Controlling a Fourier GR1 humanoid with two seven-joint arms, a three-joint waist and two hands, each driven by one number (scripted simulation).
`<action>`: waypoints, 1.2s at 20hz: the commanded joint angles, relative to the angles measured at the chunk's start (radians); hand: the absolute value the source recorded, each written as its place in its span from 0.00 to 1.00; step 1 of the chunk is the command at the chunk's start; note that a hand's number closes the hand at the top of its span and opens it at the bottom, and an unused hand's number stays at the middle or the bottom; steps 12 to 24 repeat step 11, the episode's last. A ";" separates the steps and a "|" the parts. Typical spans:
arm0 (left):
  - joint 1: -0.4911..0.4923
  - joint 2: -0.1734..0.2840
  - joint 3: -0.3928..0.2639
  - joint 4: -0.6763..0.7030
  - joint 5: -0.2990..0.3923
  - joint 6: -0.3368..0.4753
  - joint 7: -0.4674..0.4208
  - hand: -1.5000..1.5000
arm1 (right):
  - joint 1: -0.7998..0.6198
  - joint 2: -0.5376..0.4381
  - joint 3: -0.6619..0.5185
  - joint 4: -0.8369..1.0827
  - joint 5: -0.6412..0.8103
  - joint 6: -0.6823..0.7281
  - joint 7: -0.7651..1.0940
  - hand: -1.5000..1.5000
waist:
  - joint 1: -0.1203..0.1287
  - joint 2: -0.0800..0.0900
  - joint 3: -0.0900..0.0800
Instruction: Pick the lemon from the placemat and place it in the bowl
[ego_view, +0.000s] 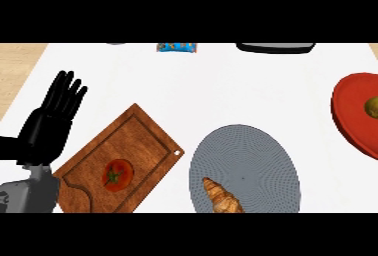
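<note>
Fingers straight and spread, the left hand (46, 125) rests open at the left edge of the white counter (221, 85), pointing up. Beside it lies a wooden cutting board (136, 145) with a tomato (117, 174) on it. A croissant (222, 197) sits on the near part of the grey round placemat (247, 160). At the right edge, the lemon (371, 107) lies in the red bowl (351, 117). A blue packet (177, 47) and a dark object (275, 47) sit along the far edge.
</note>
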 joint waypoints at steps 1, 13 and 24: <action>0.015 -0.019 -0.009 0.000 -0.015 0.015 -0.016 0.50 | 0.065 -0.070 -0.027 0.012 -0.026 0.089 -0.031 0.00 | -0.014 0.002 0.004; 0.001 -0.003 0.016 -0.018 0.012 0.018 0.016 0.50 | 0.174 -0.118 -0.018 -0.024 -0.021 0.188 -0.048 0.00 | -0.022 -0.005 0.009; 0.001 -0.003 0.016 -0.018 0.012 0.018 0.016 0.50 | 0.174 -0.118 -0.018 -0.024 -0.021 0.188 -0.048 0.00 | -0.022 -0.005 0.009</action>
